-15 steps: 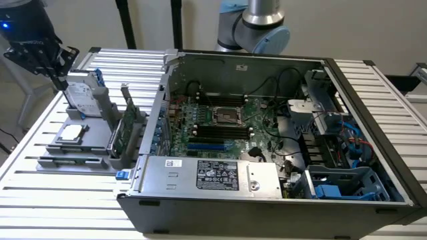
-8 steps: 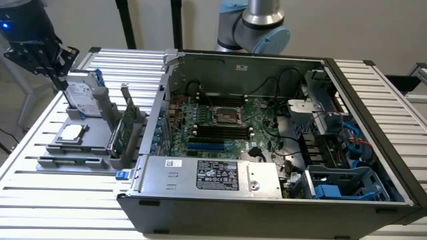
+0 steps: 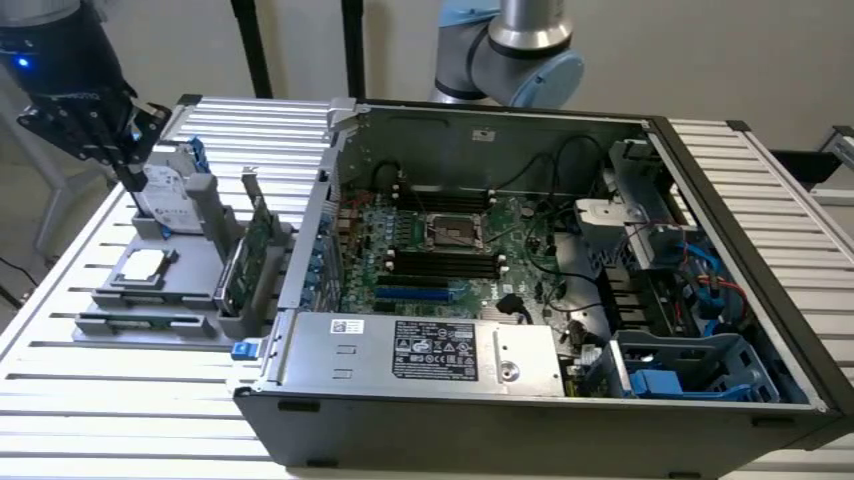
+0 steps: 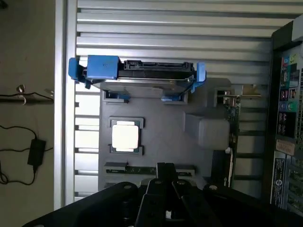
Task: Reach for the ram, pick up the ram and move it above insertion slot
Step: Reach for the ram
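One open computer case (image 3: 400,400), one gray holder (image 4: 170,137), one blue-framed hard drive (image 4: 147,75), one processor (image 4: 125,136), one ram (image 4: 142,169), one expansion card (image 3: 247,255).

Place: a robotics lab bench set up for computer assembly.
Bench: pale slatted aluminium table (image 3: 120,400).
Robot: grey and light-blue arm joint (image 3: 527,60), black gripper (image 3: 132,178).
Fixture: grey moulded parts holder (image 4: 189,156) beneath the gripper, carrying a blue-framed hard drive (image 4: 147,75) and a square silver processor (image 4: 125,136).
Workpiece: open dark-grey computer case (image 3: 534,440), green motherboard (image 3: 527,225) exposed, beside the gripper on the exterior view's right.
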### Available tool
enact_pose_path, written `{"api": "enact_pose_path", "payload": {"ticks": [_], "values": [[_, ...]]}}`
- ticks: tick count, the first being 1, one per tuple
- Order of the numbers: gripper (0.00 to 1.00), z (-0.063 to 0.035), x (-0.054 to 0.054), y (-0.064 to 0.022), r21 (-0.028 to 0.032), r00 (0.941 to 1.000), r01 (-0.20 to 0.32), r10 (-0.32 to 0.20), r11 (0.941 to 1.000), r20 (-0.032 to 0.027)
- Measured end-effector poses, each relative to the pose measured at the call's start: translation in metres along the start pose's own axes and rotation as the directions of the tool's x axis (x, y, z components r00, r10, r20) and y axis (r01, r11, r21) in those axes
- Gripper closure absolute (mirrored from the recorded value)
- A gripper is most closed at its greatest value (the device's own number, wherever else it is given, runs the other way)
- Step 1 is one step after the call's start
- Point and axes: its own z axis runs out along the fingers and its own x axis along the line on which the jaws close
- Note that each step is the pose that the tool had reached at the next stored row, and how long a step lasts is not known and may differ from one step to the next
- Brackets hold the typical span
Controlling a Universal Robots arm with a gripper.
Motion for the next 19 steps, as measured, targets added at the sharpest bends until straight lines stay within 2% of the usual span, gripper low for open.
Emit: {"api": "enact_pose_path", "payload": {"ticks": [12,19], "values": [[0.89,0.0019,0.001,-0.0542,-0.0001,1.0000,0.000,0.000,1.0000,0.0001],[0.89,0.0018,0.001,-0.0573,0.0000,1.0000,0.004,-0.004,1.0000,0.0000]]}}
